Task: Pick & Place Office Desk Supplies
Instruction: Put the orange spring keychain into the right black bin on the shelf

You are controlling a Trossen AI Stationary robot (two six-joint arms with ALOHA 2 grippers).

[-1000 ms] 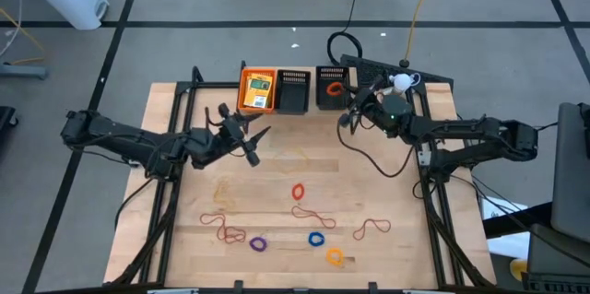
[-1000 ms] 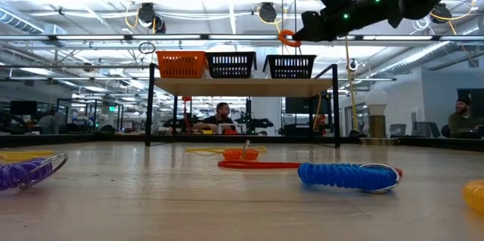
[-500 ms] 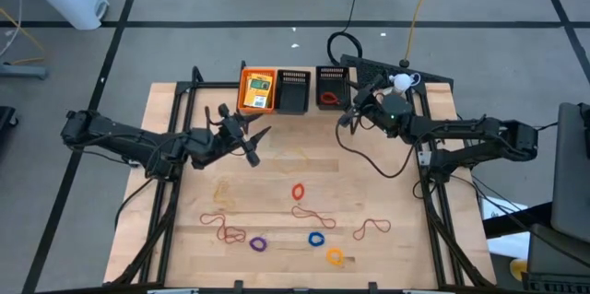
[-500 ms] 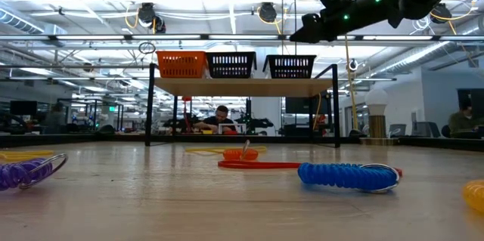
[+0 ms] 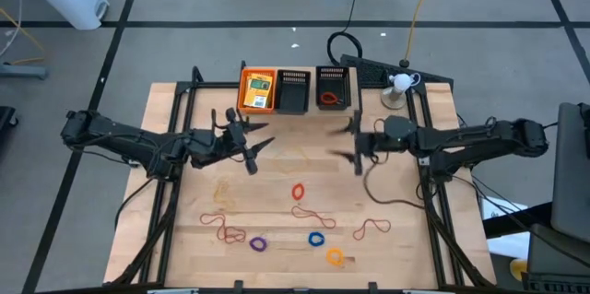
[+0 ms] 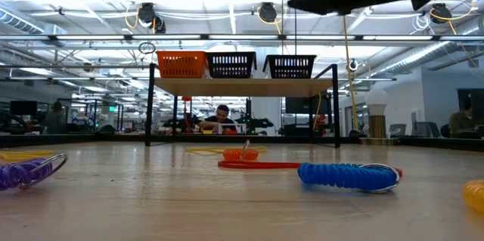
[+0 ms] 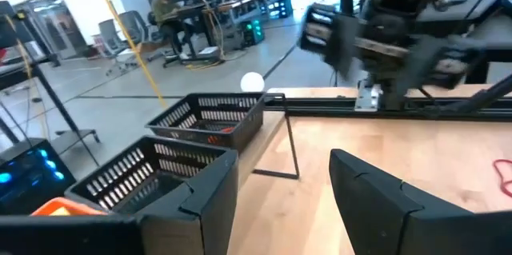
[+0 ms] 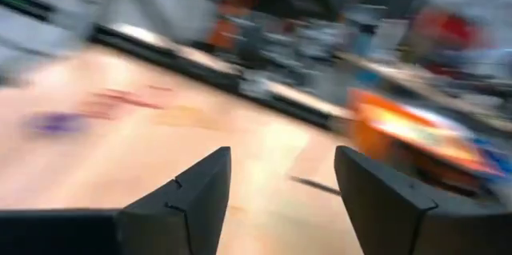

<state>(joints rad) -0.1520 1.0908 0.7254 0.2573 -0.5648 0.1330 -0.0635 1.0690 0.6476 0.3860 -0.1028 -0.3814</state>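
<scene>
From above, the wooden table [image 5: 184, 239] holds loose rings [image 5: 316, 239] and rubber bands [image 5: 313, 214] awaiting sorting into far-edge trays [image 5: 333, 88]. Wrist views show the right gripper [image 5: 355, 145] and waiting left gripper [image 5: 249, 147] both spread, empty.

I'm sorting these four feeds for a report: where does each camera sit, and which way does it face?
High: overhead, straight down on the table; both arms show.
Low: table height, level across a blue ring toward the trays; arms overhead.
Left wrist: past the open left gripper toward the black trays and right arm.
Right wrist: between the open right gripper, blurred tabletop.
Shared: the orange tray.
</scene>
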